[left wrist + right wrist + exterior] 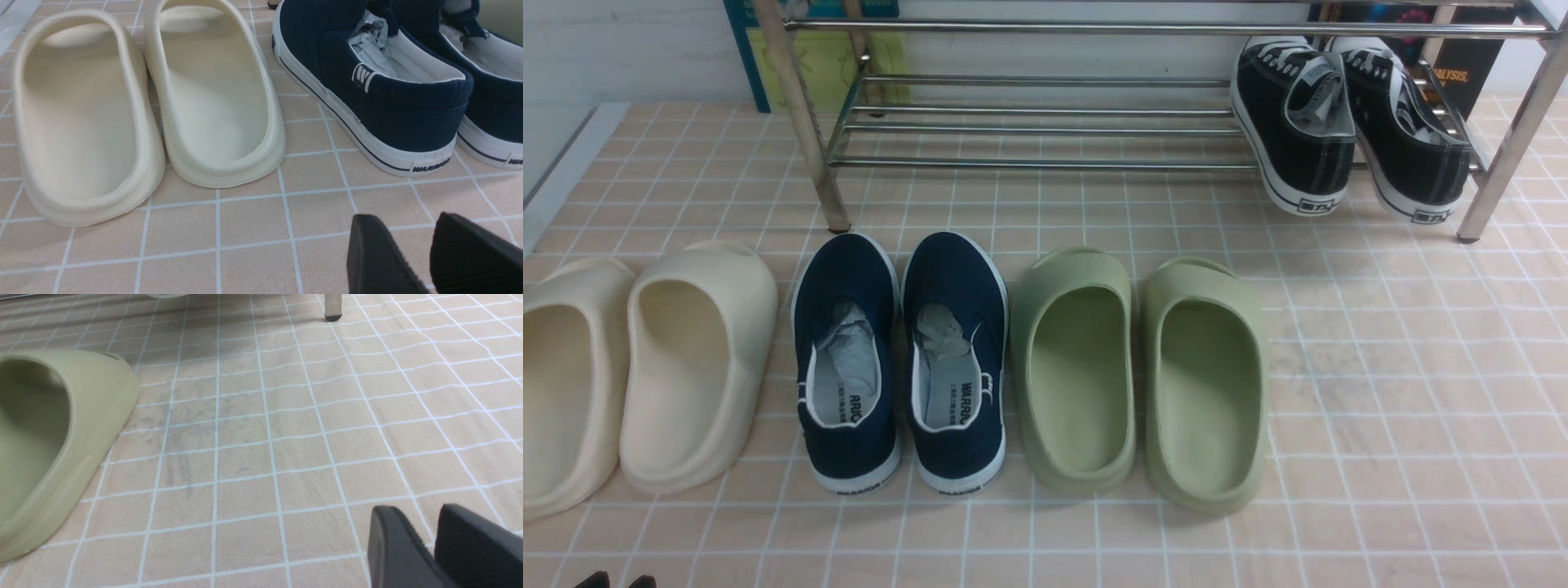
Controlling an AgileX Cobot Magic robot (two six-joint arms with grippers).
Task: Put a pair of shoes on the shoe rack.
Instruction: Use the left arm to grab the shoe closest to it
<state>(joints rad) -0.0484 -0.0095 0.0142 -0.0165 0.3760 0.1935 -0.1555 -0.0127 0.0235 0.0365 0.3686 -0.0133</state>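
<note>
Though near the left end effector (408, 228), navy shoes (392, 118) apart from it.

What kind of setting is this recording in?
Probably a staged home entryway: a chrome shoe rack holding black sneakers, with navy slip-ons and foam slides lined up in front on tile-patterned flooring.

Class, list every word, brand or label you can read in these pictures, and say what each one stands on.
"WARRIOR": heel strip of the left navy slip-on; its insole shows only "ARRIO".
"WARRIOR": insole of the right navy slip-on.
"ALYSIS,": dark book behind the shoe rack; the start of the word is hidden.
Too small to read: heel labels of the black sneakers.
Too blurred to read: the blue poster.
</note>
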